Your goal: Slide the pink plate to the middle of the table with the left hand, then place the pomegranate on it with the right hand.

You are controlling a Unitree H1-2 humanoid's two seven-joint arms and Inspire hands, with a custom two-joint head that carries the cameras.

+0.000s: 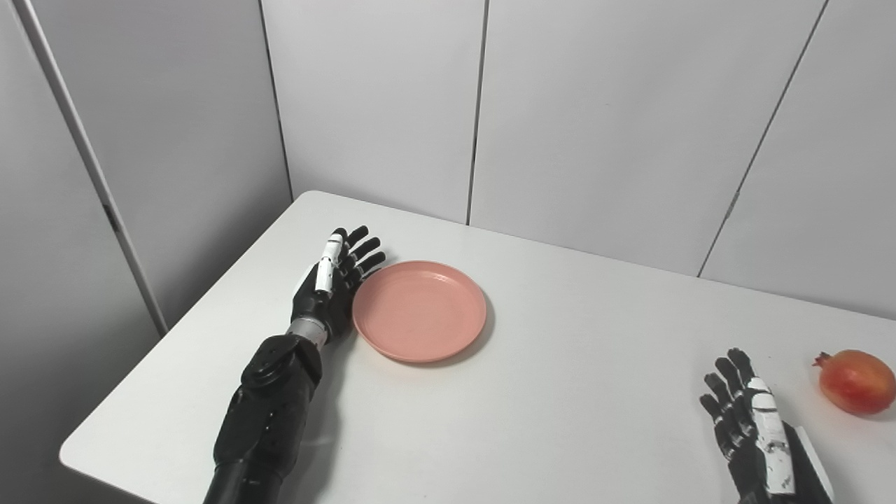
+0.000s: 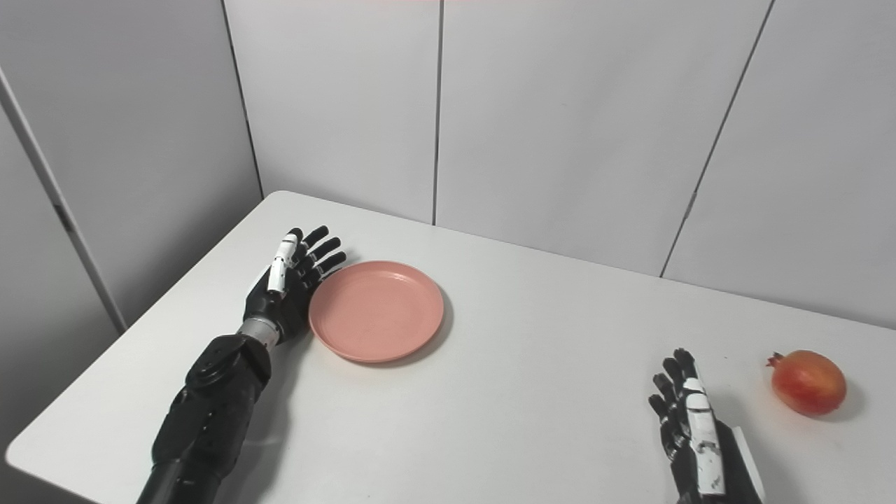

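Observation:
The pink plate (image 1: 418, 310) lies flat on the white table (image 1: 560, 392), left of the table's middle. My left hand (image 1: 334, 281) stands on its edge right against the plate's left rim, open, fingers straight and pointing away from me. A red pomegranate (image 1: 857, 381) rests at the table's right side. My right hand (image 1: 749, 427) is low at the front right, open with fingers spread, a short gap left of the fruit and holding nothing.
Grey wall panels (image 1: 595, 119) close off the table's far side and left side. The table's left edge (image 1: 182, 329) runs close beside my left forearm.

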